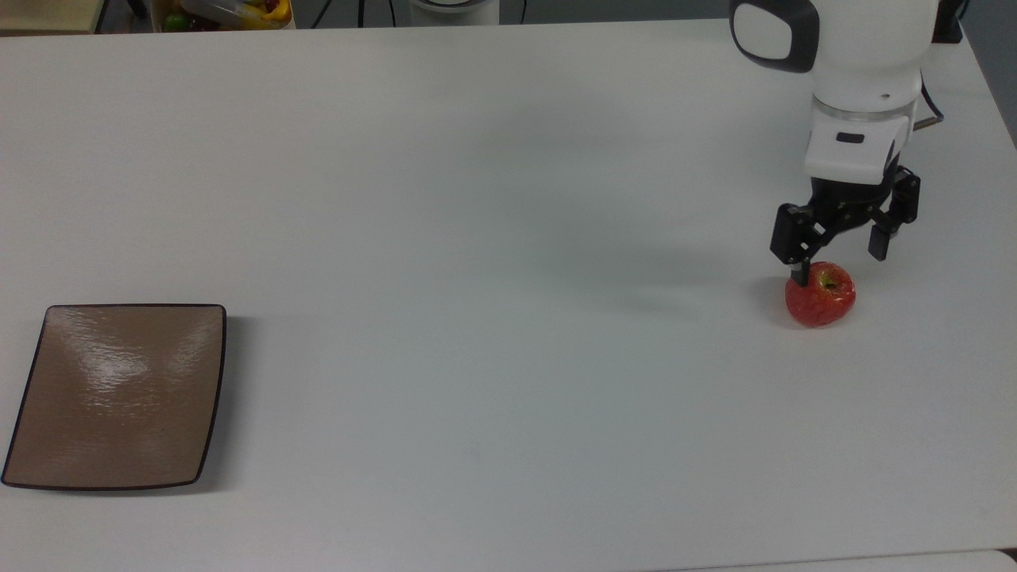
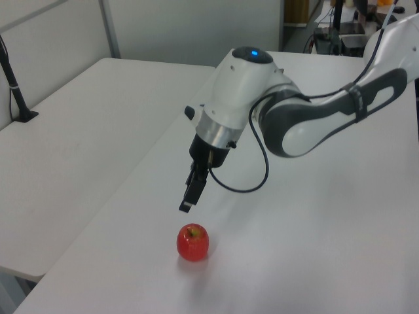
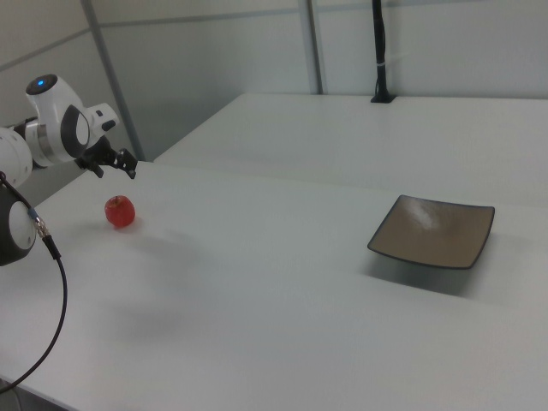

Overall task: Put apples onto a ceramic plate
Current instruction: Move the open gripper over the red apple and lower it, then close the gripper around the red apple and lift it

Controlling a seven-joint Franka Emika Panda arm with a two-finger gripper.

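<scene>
A small red apple [image 1: 821,295] with a yellow-green stem hollow lies on the white table near the top view's right edge; it also appears as the apple [image 2: 192,242] and the apple [image 3: 121,211]. My gripper [image 1: 840,266] hangs open just above it, its fingers spread wider than the apple. In the left view the gripper [image 2: 187,204] is a short gap above the fruit and touches nothing. The square tan-brown ceramic plate [image 1: 119,397] with a dark rim sits bare at the top view's far left, far from the apple; the right view shows the plate [image 3: 434,231] too.
A second white table [image 2: 78,131] adjoins on the left view's left, with a black post [image 2: 16,91] clamped to it. A bin of fruit [image 1: 230,12] stands beyond the far edge in the top view. The arm's cable [image 2: 262,176] loops beside the wrist.
</scene>
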